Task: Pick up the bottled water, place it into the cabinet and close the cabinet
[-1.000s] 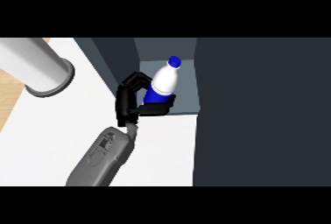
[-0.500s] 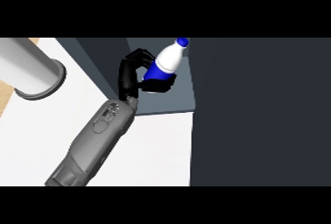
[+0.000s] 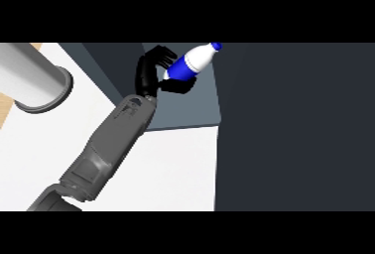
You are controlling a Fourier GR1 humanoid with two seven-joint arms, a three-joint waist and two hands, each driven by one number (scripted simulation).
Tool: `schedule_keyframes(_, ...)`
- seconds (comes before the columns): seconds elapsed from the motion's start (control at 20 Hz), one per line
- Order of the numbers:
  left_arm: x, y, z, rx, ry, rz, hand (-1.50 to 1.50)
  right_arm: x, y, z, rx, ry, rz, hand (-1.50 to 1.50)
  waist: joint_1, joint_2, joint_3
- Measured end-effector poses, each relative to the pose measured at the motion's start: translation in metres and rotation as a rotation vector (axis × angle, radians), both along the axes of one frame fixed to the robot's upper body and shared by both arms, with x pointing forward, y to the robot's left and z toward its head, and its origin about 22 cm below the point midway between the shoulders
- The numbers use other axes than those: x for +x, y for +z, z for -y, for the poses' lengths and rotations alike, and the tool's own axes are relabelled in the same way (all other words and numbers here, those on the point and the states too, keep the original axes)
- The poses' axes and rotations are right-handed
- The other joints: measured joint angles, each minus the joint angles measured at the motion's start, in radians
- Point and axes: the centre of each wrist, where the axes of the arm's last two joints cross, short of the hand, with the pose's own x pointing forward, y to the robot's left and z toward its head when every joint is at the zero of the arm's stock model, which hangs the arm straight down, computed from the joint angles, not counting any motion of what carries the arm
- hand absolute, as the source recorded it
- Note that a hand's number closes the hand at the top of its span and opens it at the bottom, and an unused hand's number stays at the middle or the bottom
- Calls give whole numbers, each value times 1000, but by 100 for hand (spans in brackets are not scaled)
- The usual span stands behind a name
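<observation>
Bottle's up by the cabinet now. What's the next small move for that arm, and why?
Probably ease the bottle further in and lower it upright before letting go. The black right hand is curled round the white bottled water with the blue label and cap, which is tilted, cap toward the dark cabinet door, and appears above the grey cabinet shelf. Whether it touches the shelf is unclear.

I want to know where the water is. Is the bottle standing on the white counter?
No, the bottled water is tilted and held up by the hand, whose fingers curl round it, over the cabinet's grey shelf.
</observation>
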Motion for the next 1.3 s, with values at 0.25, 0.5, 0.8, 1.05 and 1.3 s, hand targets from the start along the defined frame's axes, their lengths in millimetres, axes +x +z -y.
schedule_keyframes(0.25,6,-3,0,31,38,-2,-150,0,-1,3,7,1,3,-150,-2,0,1)
schedule_keyframes(0.5,9,-4,-2,21,53,-31,-150,1,0,2,1,-3,3,-150,-5,0,2)
schedule_keyframes(0.8,11,-4,-3,-2,53,-21,-150,-2,1,4,4,2,8,-150,-6,1,2)
schedule_keyframes(1.05,13,1,-3,-88,-19,35,-150,-5,-3,-1,9,-4,11,-150,-2,2,0)
schedule_keyframes(1.3,12,2,0,-203,-112,111,-150,-12,1,1,-2,-15,17,-150,12,-2,0)
